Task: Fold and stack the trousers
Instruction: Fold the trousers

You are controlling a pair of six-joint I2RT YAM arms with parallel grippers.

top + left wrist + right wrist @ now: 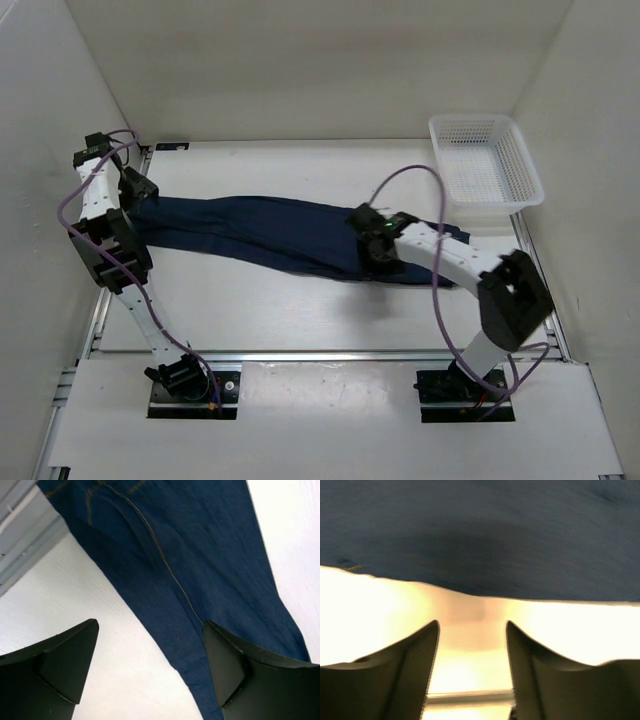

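From above, the trousers [280,235] lie stretched on the table [250,315], from our left jaws to our right jaws. Left wrist: the jaws stand wide, with a seam ahead between them. Right wrist: the jaws are apart and empty, with the cloth edge just ahead. We should pinch both layers evenly.

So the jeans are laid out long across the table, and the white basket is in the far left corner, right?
Not quite. The basket sits in the far right corner, as the top view shows. The jeans are indeed laid out long across the table.
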